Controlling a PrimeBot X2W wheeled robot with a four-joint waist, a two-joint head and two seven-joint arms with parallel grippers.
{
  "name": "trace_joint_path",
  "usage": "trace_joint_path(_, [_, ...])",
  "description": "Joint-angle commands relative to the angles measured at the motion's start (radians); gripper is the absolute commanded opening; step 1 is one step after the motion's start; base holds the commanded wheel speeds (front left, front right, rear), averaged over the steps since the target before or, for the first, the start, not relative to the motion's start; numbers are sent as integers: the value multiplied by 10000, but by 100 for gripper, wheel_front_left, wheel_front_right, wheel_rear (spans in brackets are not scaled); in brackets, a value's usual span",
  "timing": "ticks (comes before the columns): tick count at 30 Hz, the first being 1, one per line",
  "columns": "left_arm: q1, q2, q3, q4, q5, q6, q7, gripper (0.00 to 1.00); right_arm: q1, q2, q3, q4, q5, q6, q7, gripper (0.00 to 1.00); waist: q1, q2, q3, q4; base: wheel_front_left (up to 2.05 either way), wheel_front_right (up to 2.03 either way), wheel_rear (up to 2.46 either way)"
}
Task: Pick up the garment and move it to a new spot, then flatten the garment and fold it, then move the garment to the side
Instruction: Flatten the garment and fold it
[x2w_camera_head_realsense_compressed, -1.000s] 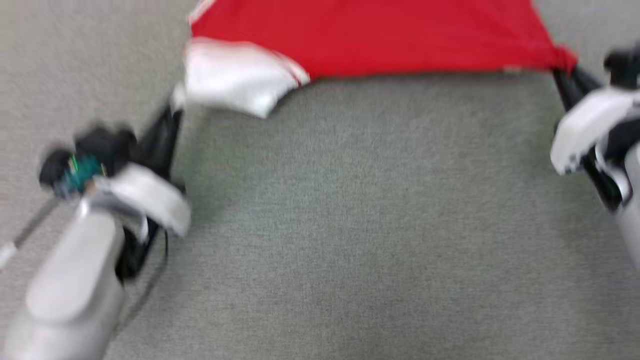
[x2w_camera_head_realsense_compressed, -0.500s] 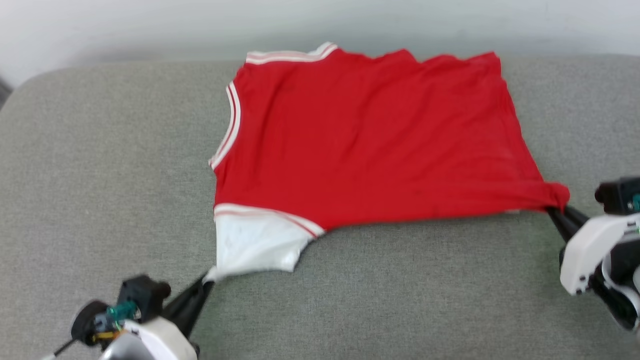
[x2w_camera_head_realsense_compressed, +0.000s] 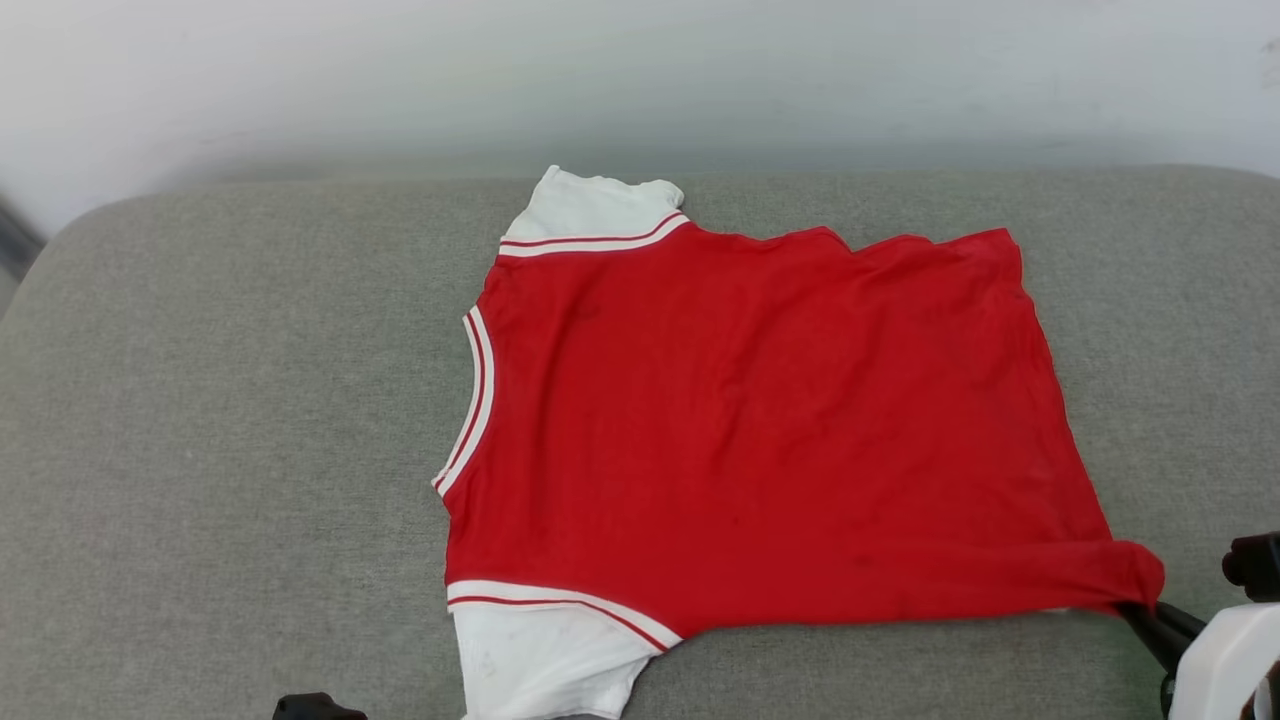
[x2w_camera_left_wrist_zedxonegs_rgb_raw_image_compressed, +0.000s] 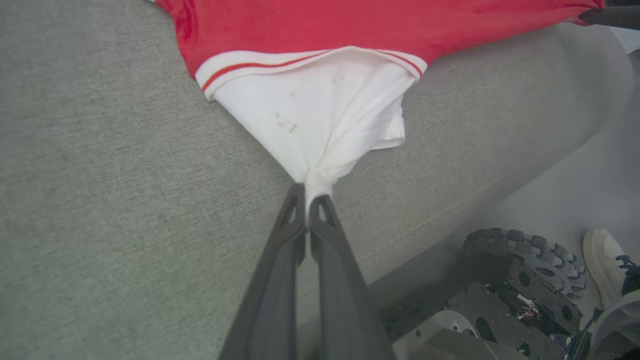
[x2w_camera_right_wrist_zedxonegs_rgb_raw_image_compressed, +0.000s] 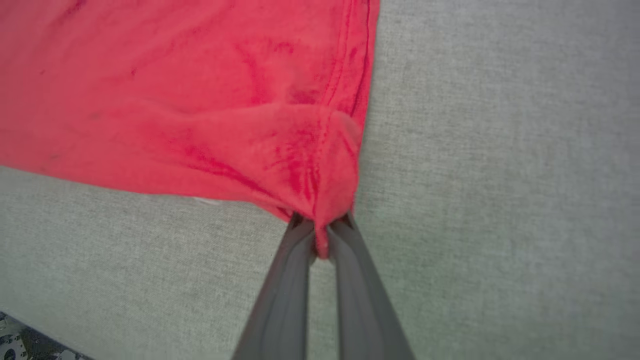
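Now left hand (x2w_camera_left_wrist_zedxonegs_rgb_raw_image_compressed: 309, 194) pinches the garment's (x2w_camera_head_realsense_compressed: 760, 430) white sleeve (x2w_camera_left_wrist_zedxonegs_rgb_raw_image_compressed: 320, 110); right hand (x2w_camera_right_wrist_zedxonegs_rgb_raw_image_compressed: 321, 225) pinches its red hem corner (x2w_camera_right_wrist_zedxonegs_rgb_raw_image_compressed: 320, 165).

Grey fabric cushion (x2w_camera_head_realsense_compressed: 200, 400), rounded corners, below pale wall (x2w_camera_head_realsense_compressed: 640, 80); white laced shoe (x2w_camera_left_wrist_zedxonegs_rgb_raw_image_compressed: 601, 261) on grey floor (x2w_camera_left_wrist_zedxonegs_rgb_raw_image_compressed: 575, 200).

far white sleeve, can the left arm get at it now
Probably not: the left claw is shut on the near white sleeve, and the far white sleeve lies beyond the whole red jersey.
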Motion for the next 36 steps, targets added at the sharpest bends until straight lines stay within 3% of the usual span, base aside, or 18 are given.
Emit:
trace_joint_path(1, [75, 20, 35, -208, -48, 73, 4, 0, 291, -66, -260, -288, -80, -11, 83, 0, 3, 0, 9, -38, 0, 0, 0])
trace_joint_path(11, [-617, 202, 734, -855, 191, 194, -709, 0, 320, 316, -1322, -1431, -47, -11, 435, 0, 3, 0, 297, -202, 0, 0, 0])
trace_joint_path(20, [-2343, 176, 1563, -969, 165, -89, -1147, 0, -573, 497, -2256, -2464, -410, -10, 1211, 0, 3, 0, 1369, -208, 0, 0, 0])
trace_joint_path(28, [-4249, -206, 1450, 166, 576, -416, -986, 0, -1819, 684, -2189, -2324, -1260, -10, 2026, 0, 3, 0, 2447, -206, 0, 0, 0])
trace_joint_path(36, [-5792, -889, 1069, 2258, 969, -662, -1146, 0, -2876, 722, -1667, -1569, -1708, -8, 2165, 0, 3, 0, 2974, -143, 0, 0, 0])
